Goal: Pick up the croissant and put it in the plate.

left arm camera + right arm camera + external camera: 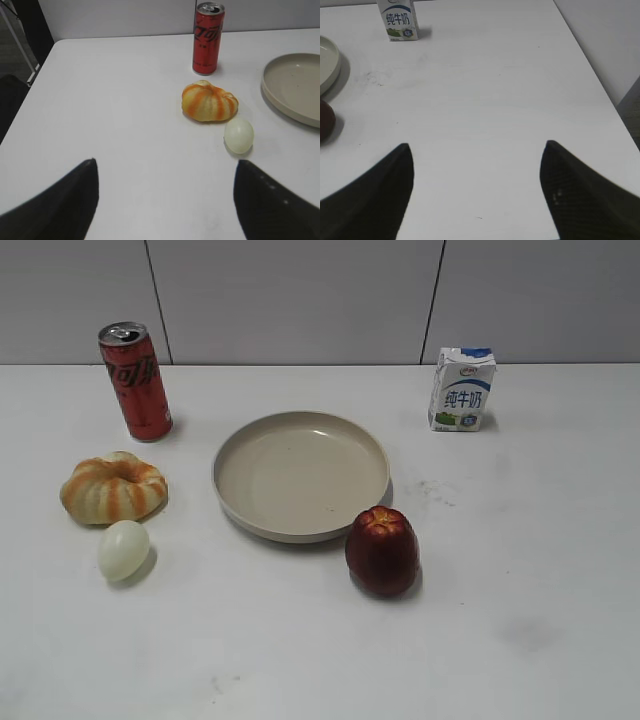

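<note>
Left of the wide beige plate (300, 476), our open left pincer (165, 172) faces the soft, light, orange-striped ridged croissant (209, 101); we'd pinch its flanks gently.

My table (520, 570) is white and smooth, with a few faint gray smudges. A big beige plate (300, 476) sits in the middle. A dark red apple (382, 550) stands just by its front rim. On my left lies the stripy croissant (113, 487), with a pale egg (123, 550) just in front of it and a red can (135, 381) standing behind. A little milk box (462, 389) stands far back on my right.
</note>
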You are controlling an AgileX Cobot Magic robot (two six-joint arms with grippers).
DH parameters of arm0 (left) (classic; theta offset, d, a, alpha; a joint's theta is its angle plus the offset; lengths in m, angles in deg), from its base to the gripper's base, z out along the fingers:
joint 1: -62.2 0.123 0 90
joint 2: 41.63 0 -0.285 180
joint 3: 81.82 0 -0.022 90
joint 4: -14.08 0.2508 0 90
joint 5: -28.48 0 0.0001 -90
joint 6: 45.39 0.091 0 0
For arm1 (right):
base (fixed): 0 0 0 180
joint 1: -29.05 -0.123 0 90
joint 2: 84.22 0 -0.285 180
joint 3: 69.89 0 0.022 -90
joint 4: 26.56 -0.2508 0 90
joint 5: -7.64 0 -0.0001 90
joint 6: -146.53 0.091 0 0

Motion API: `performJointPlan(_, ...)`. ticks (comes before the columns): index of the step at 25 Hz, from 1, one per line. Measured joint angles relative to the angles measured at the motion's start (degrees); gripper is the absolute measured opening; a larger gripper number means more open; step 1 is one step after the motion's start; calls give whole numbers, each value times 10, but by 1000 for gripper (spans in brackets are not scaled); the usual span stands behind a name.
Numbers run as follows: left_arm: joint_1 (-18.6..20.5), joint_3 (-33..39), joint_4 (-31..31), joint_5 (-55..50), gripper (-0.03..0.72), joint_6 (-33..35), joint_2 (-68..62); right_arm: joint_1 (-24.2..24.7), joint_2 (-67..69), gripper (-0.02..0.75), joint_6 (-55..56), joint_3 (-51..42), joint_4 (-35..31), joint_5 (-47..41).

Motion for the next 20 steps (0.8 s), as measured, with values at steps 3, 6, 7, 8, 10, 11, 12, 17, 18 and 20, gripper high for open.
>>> performJointPlan(3, 0, -20, -16, 79, 596, 0, -77, 0, 0, 593, 0, 0, 0, 0)
performJointPlan(6, -6, -26, -41, 145, 596, 0, -186, 0, 0, 593, 0, 0, 0, 0)
performJointPlan(7, -10, -28, -53, 160, 599, 0, -228, 0, 0, 592, 0, 0, 0, 0)
performJointPlan(8, -13, -31, -68, 175, 605, 0, -273, 0, 0, 592, 0, 0, 0, 0)
performJointPlan(10, -13, -43, -91, 186, 631, 0, -362, 0, 0, 592, 0, 0, 0, 0)
performJointPlan(11, -13, -55, -95, 186, 643, 0, -411, 0, 0, 592, 0, 0, 0, 0)
performJointPlan(12, -13, -71, -99, 184, 652, 0, -453, 0, 0, 592, 0, 0, 0, 0)
performJointPlan(17, -13, -172, -106, 183, 665, 15, -676, 0, 0, 592, 0, 0, 0, 0)
performJointPlan(18, -13, -195, -109, 184, 666, 16, -715, 0, 0, 593, 0, 0, 0, 0)
performJointPlan(20, -15, -236, -116, 185, 666, 16, -783, 0, 0, 593, 0, 0, 0, 0)
